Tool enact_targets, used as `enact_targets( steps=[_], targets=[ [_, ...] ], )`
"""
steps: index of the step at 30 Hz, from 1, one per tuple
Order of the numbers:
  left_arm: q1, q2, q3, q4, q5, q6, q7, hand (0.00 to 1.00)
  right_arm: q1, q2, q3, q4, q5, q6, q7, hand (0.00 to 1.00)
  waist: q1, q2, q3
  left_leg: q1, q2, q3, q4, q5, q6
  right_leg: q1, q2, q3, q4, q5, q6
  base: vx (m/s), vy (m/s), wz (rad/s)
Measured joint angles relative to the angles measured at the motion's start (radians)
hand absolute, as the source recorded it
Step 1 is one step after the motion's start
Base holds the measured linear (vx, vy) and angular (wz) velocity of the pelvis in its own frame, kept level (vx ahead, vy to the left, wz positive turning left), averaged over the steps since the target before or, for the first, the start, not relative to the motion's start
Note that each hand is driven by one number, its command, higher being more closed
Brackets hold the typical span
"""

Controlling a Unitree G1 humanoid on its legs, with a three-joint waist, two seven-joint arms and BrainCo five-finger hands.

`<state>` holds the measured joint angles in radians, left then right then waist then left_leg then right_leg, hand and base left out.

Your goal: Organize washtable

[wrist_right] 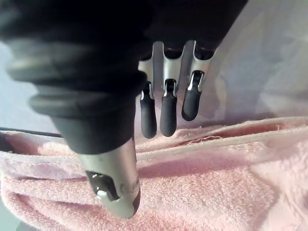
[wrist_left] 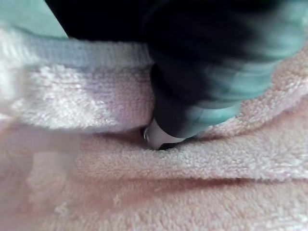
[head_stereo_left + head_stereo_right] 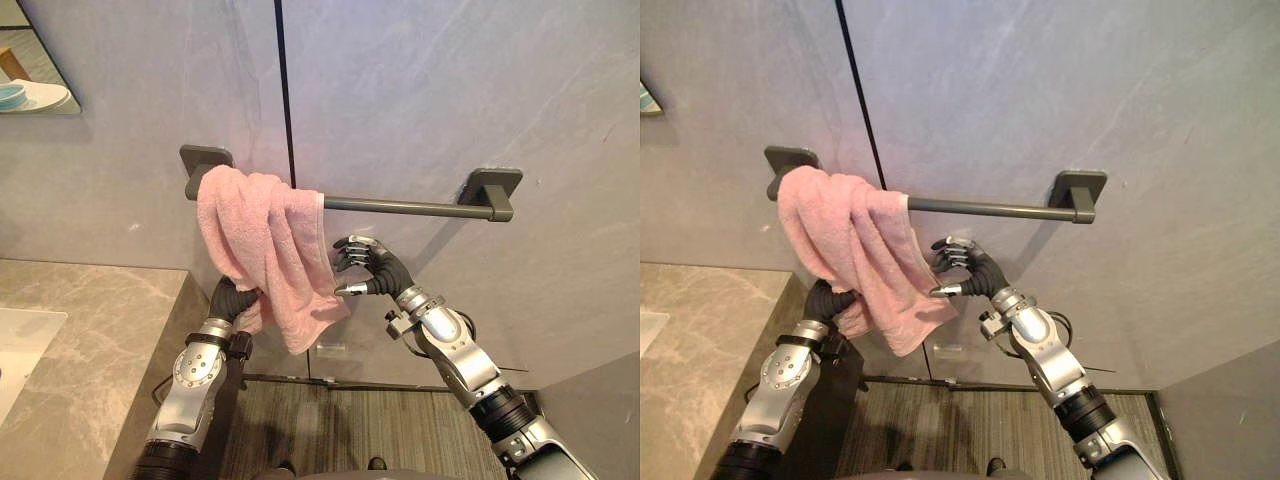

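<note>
A pink towel (image 3: 265, 240) hangs bunched over the left end of a dark grey towel bar (image 3: 400, 206) on the wall. My left hand (image 3: 232, 298) reaches up under the towel's lower left part, its fingers buried in the cloth; in the left wrist view one silver tip (image 2: 161, 137) presses into a fold. My right hand (image 3: 375, 270) is at the towel's right edge, below the bar. Its fingers (image 1: 166, 110) are half curled just above the hem. The thumb (image 1: 115, 183) lies against the cloth, and no cloth is caught between thumb and fingers.
A grey stone counter (image 3: 90, 330) with a white basin (image 3: 20, 350) lies at the left. A mirror corner (image 3: 30, 90) shows at the upper left. The bar's right half is bare. Striped dark flooring (image 3: 350, 430) runs below.
</note>
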<state>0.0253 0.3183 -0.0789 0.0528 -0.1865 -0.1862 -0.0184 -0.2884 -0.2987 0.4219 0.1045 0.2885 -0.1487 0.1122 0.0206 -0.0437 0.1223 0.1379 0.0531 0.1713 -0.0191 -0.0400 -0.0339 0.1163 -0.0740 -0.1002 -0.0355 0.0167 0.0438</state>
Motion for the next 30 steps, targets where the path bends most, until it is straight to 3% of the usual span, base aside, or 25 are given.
enact_targets(
  steps=[14,15,30],
  targets=[
    [-0.005,0.000,-0.003,0.000,0.000,0.000,0.000,1.00,-0.035,0.041,0.024,0.040,0.016,0.002,0.000,0.00,0.021,-0.005,-0.001,-0.004,0.000,-0.005,0.000,0.002,0.000,0.000,0.000,-0.005,-0.001,0.000,0.000,0.00,-0.003,0.01],
    [-0.005,0.000,-0.003,0.000,0.000,0.000,0.000,1.00,-0.035,0.041,0.024,0.040,0.016,0.002,0.001,1.00,0.021,-0.006,-0.001,-0.004,0.000,-0.005,0.000,0.002,0.000,0.000,0.000,-0.005,-0.001,0.000,0.000,0.00,0.000,0.00],
    [-0.005,-0.001,-0.003,0.000,0.000,0.000,-0.001,1.00,-0.061,0.066,0.029,0.068,0.015,0.003,0.003,1.00,0.023,-0.008,-0.001,-0.005,0.000,-0.006,0.002,0.002,0.000,0.000,0.000,-0.006,-0.001,0.000,0.000,0.00,0.000,0.00]
  ],
)
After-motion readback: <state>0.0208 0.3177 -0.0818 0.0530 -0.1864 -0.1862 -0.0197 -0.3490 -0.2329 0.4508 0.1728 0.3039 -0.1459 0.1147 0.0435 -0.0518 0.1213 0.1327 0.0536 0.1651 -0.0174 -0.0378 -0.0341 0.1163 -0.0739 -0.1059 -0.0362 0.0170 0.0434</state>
